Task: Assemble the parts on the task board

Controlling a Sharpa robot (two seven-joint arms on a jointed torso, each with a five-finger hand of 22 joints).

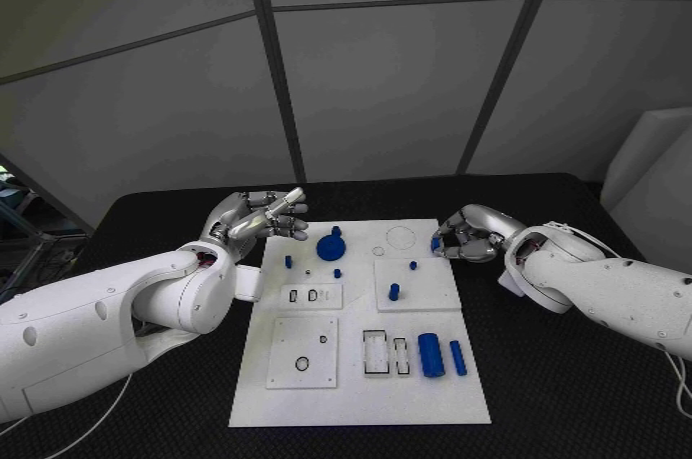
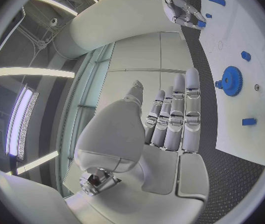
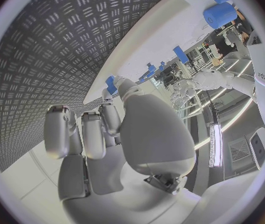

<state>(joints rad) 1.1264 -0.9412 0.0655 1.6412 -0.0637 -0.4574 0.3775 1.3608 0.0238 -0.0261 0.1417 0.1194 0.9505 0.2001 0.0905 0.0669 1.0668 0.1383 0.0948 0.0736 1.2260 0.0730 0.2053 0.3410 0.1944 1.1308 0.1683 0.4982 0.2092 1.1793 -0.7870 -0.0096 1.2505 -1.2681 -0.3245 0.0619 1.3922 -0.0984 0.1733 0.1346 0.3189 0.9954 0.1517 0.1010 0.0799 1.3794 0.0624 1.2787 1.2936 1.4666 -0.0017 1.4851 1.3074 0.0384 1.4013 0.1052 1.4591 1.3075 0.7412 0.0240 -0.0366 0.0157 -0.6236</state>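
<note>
You have the right hand [image 1: 469,234] pinching a small blue peg [image 1: 436,244] at the task board [image 1: 361,399]'s far right edge, left hand [image 1: 264,219] spread and empty near the blue gear [image 1: 330,247]; next, seat that peg squarely in its hole.

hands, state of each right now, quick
left hand: open, holding nothing
right hand: pinching a small blue part by the task board edge

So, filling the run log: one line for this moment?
left hand: open, raised beside task board | right hand: fingers pinch small blue part | blue gear: on board
</note>
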